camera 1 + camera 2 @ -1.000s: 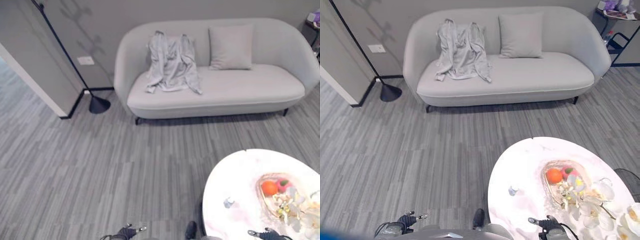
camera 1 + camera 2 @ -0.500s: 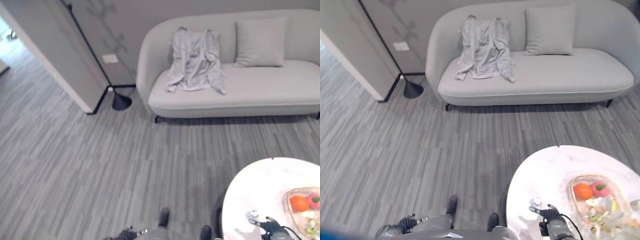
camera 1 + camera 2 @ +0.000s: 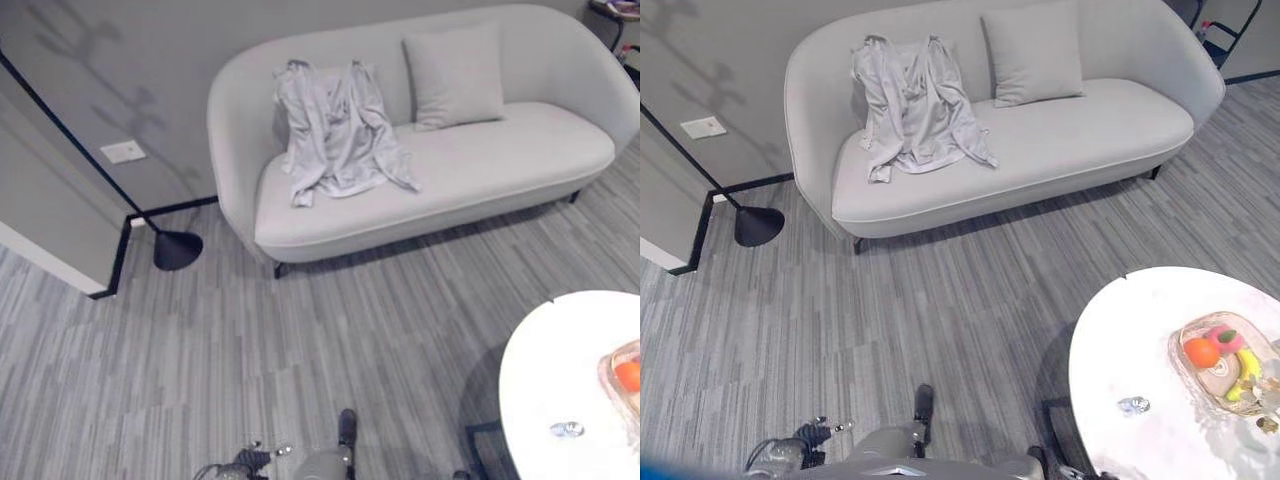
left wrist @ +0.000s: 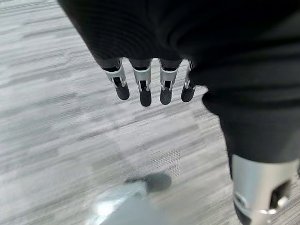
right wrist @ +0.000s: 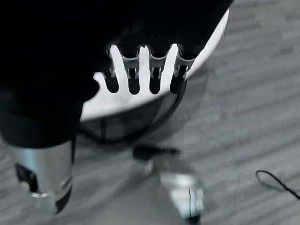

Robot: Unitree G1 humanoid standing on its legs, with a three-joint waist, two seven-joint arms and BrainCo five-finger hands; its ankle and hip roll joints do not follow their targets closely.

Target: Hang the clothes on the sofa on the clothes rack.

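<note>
even soft light; branch shadow on wall (image 3: 90,60); wrist views blurred

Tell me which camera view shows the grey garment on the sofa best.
The right eye view: the grey garment lies whole, draped from the sofa backrest onto the seat. The left eye view shows it equally complete. The wrist views show floor past each hand's fingers.

Grey striped plank floor (image 3: 940,300). Grey wall (image 3: 150,70) with a white wall plate (image 3: 123,152). Light grey curved sofa (image 3: 1080,140) against the wall, square cushion (image 3: 1032,53) on it. Round white desk (image 3: 1140,350) near the sofa, holding a fruit basket (image 3: 1225,355).
</note>
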